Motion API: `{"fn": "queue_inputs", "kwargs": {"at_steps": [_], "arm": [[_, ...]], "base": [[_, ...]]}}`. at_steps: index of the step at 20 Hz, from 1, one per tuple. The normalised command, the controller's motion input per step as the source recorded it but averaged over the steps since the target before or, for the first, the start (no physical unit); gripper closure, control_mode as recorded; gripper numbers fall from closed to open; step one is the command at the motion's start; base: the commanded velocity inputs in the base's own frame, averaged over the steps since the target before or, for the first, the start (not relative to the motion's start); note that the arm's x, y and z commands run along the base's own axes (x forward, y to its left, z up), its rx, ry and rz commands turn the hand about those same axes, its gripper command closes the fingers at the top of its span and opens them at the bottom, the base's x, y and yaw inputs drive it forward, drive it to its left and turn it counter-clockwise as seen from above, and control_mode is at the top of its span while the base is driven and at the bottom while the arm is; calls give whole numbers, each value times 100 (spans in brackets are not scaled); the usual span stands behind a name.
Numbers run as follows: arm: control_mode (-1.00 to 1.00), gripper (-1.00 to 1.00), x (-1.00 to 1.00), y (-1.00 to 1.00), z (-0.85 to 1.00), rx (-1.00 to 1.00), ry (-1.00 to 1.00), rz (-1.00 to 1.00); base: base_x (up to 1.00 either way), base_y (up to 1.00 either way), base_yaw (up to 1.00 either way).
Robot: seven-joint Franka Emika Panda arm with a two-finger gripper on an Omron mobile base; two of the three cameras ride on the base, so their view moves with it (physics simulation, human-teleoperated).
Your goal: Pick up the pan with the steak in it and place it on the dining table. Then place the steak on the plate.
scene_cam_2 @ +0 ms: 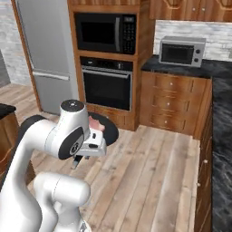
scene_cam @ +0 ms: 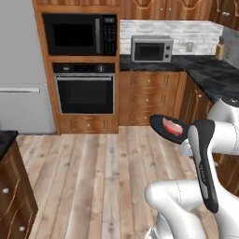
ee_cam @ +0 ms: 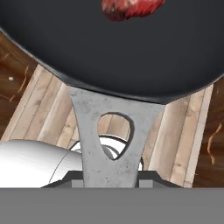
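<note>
My gripper (ee_cam: pixel 109 180) is shut on the grey metal handle (ee_cam: pixel 109 131) of the black pan (ee_cam: pixel 131 52), which hangs in the air over the wooden floor. The pinkish-red steak (ee_cam: pixel 129 8) lies inside the pan near its middle. From the left base view, the pan (scene_cam: pixel 158 122) with the steak (scene_cam: pixel 172 127) sticks out to the left of the hand (scene_cam: pixel 189 144). The right base view has the pan (scene_cam_2: pixel 110 130) and steak (scene_cam_2: pixel 95 123) partly behind my arm. The plate is out of view. I cannot tell whether the black-topped wooden corner (scene_cam: pixel 5 139) at the left is the dining table.
Ahead stands a wooden wall unit with a built-in microwave (scene_cam: pixel 79 32) and an oven (scene_cam: pixel 85 93), and a grey fridge (scene_cam: pixel 21 70) is to its left. A dark counter (scene_cam: pixel 214 77) with a small microwave (scene_cam: pixel 151 49) runs along the right. Wooden floor (scene_cam: pixel 93 163) lies between.
</note>
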Motion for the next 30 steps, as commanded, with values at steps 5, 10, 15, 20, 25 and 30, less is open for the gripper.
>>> {"fn": "queue_inputs", "kwargs": {"at_steps": [5, 10, 15, 20, 25, 30], "arm": [[100, 100, 0, 0, 0, 0, 0, 0], [100, 100, 0, 0, 0, 0, 0, 0], [100, 100, 0, 0, 0, 0, 0, 0], [100, 100, 0, 0, 0, 0, 0, 0], [100, 100, 0, 0, 0, 0, 0, 0], [100, 100, 0, 0, 0, 0, 0, 0]], "base": [[-5, 0, 50], [-5, 0, 50], [-5, 0, 50], [-5, 0, 50], [-5, 0, 50], [-4, 0, 50]]}}
